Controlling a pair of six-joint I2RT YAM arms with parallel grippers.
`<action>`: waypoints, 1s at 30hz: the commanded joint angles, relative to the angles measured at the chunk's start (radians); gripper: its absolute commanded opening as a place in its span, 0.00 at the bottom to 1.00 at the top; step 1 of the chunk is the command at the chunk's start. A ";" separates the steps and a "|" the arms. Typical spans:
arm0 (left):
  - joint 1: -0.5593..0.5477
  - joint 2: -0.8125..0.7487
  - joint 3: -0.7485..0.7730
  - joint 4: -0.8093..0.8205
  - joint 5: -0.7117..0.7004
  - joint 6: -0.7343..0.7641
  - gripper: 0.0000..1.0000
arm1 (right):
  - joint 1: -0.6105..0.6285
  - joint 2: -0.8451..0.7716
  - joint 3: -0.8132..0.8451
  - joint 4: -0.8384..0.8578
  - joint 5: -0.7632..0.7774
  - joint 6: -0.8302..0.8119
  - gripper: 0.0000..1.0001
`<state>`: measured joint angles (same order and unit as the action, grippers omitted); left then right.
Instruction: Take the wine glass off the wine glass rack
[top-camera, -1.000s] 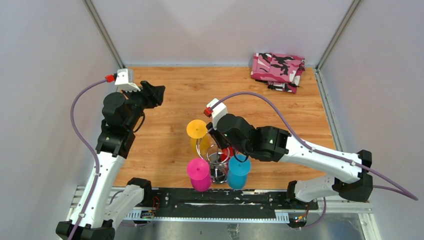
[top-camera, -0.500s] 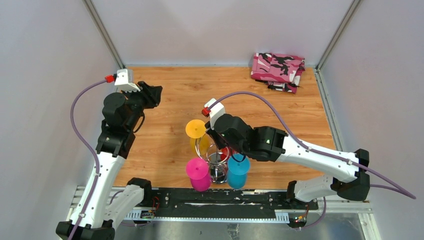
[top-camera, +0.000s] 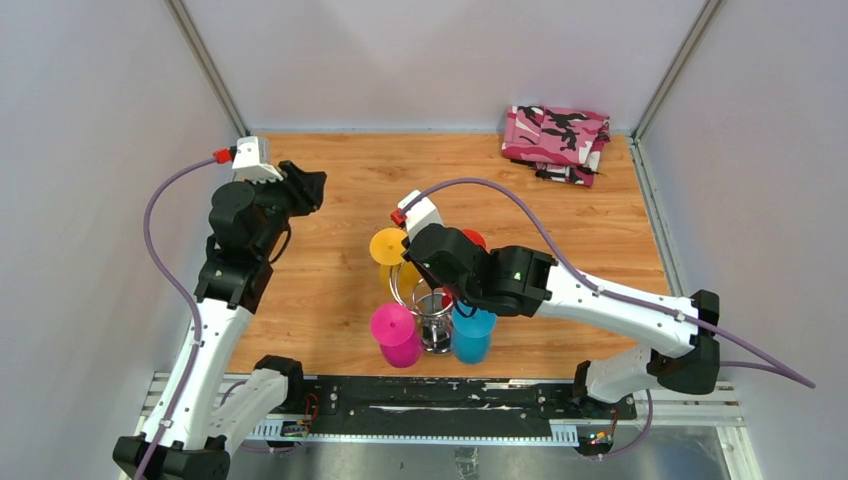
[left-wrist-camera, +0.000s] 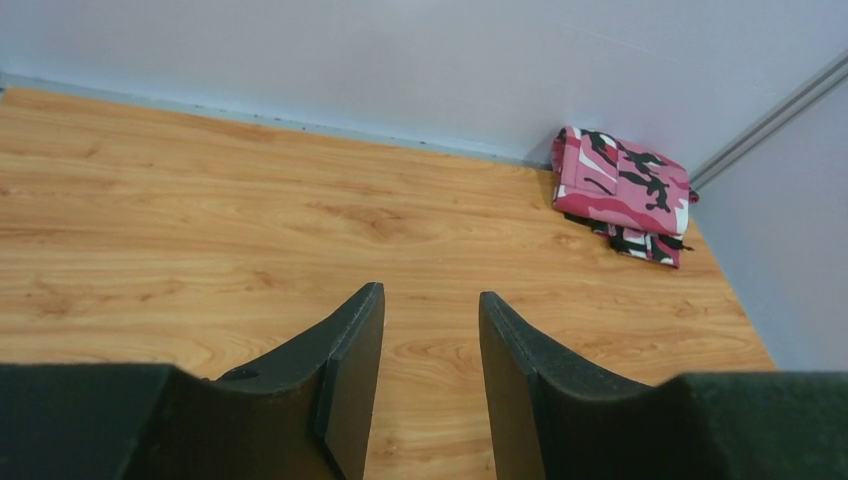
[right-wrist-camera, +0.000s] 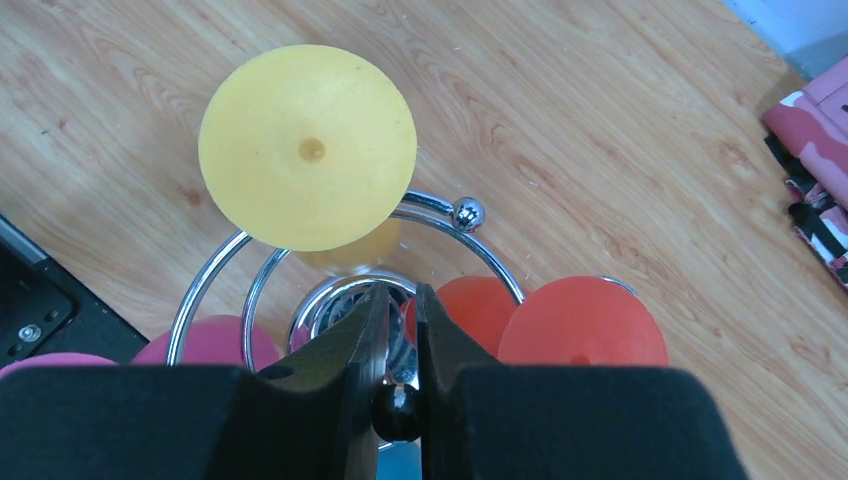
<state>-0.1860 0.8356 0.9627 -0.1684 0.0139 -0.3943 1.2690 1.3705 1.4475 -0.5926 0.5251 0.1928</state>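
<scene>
The wine glass rack (right-wrist-camera: 468, 213) is standing near the middle of the bench's (top-camera: 600, 230) near edge. Four glasses are hanging from its hooks with their feet up: a yellow wine glass (right-wrist-camera: 307, 148) at the far left of the rack; a red wine glass (right-wrist-camera: 583, 322) at the far right; a pink wine glass (top-camera: 392, 325) at the near left; a blue wine glass (top-camera: 472, 335) at the near right. The right pincer (right-wrist-camera: 401, 292) is reaching down over the rack's centre, its fingers nearly together and clamping on the dark knob (right-wrist-camera: 398, 412) atop the post; the left pincer (left-wrist-camera: 430, 295) is hovering apart and empty over the bench's far left part; a pink camouflage cloth (top-camera: 555, 140) is lying folded in the far right corner.
</scene>
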 joint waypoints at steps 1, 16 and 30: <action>-0.003 0.013 -0.001 0.005 -0.012 0.006 0.46 | -0.022 0.006 0.080 0.054 0.132 -0.080 0.00; -0.003 0.049 -0.004 0.032 -0.078 -0.009 0.60 | -0.273 0.096 0.160 0.148 -0.055 -0.140 0.00; -0.003 0.126 -0.010 0.066 -0.096 0.015 0.60 | -0.421 0.248 0.304 0.216 -0.235 -0.154 0.00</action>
<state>-0.1856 0.9573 0.9627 -0.1429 -0.0540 -0.3969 0.8948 1.6096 1.6627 -0.5003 0.3347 0.0792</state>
